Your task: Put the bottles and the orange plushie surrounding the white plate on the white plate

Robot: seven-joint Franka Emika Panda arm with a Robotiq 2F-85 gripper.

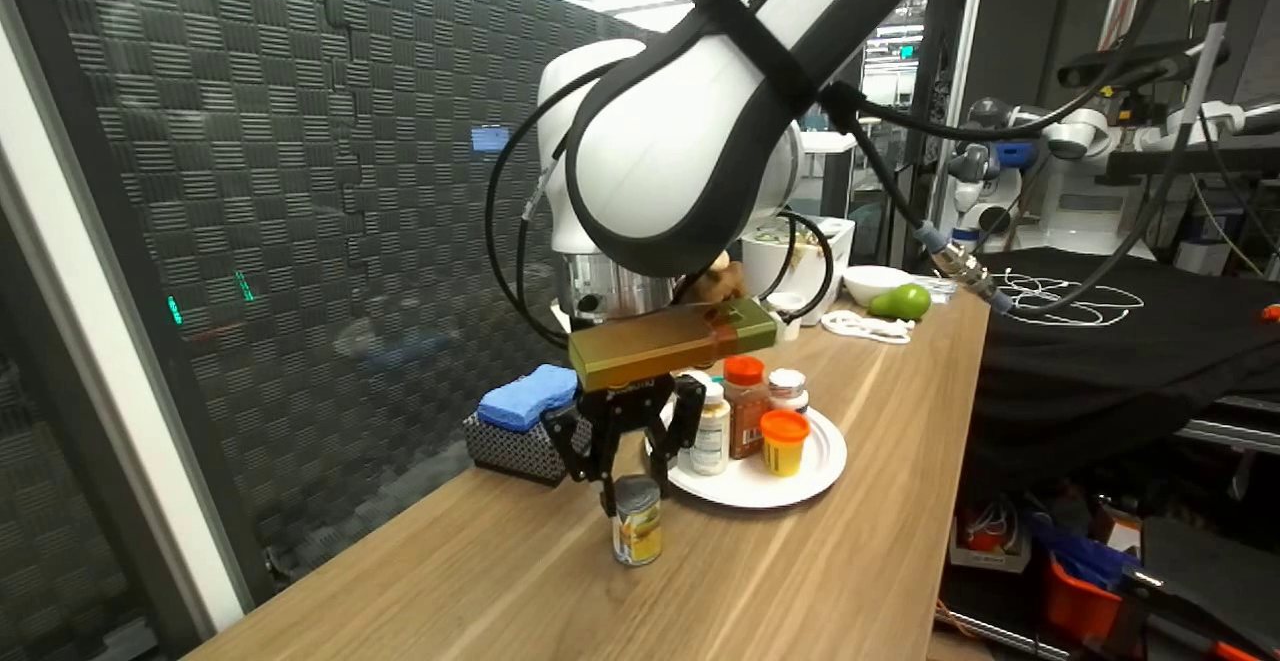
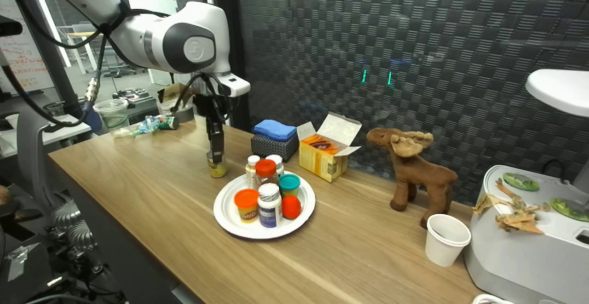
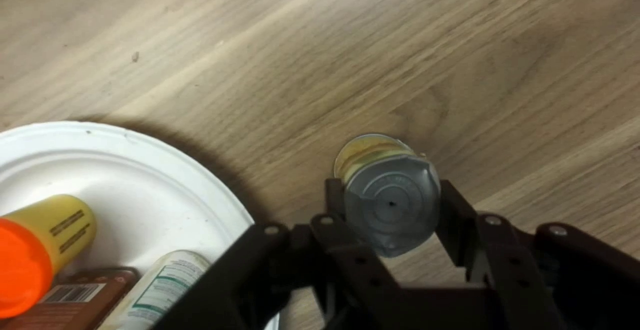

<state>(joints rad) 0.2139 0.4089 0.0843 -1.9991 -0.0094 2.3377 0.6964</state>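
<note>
A small yellow-labelled can (image 1: 638,531) with a grey lid stands upright on the table beside the white plate (image 1: 830,456). It shows in the other views too (image 2: 218,169) (image 3: 392,205). My gripper (image 1: 634,494) comes down from above, its fingers against opposite sides of the can near its top. In an exterior view the plate (image 2: 221,212) holds a white-capped bottle (image 2: 269,214), a red-capped brown bottle (image 2: 266,168), two more white-capped bottles (image 2: 251,175) (image 2: 277,162), an orange-lidded tub (image 2: 247,205), a teal-lidded tub (image 2: 290,184) and an orange-red round thing (image 2: 291,208), perhaps the plushie.
A blue sponge (image 2: 275,130) lies on a dark patterned box (image 2: 276,147) beside an open yellow box (image 2: 322,161). A brown moose toy (image 2: 416,175), paper cups (image 2: 445,242) and a grey-white appliance (image 2: 515,244) stand farther along. The table's edge (image 1: 950,501) runs past the plate.
</note>
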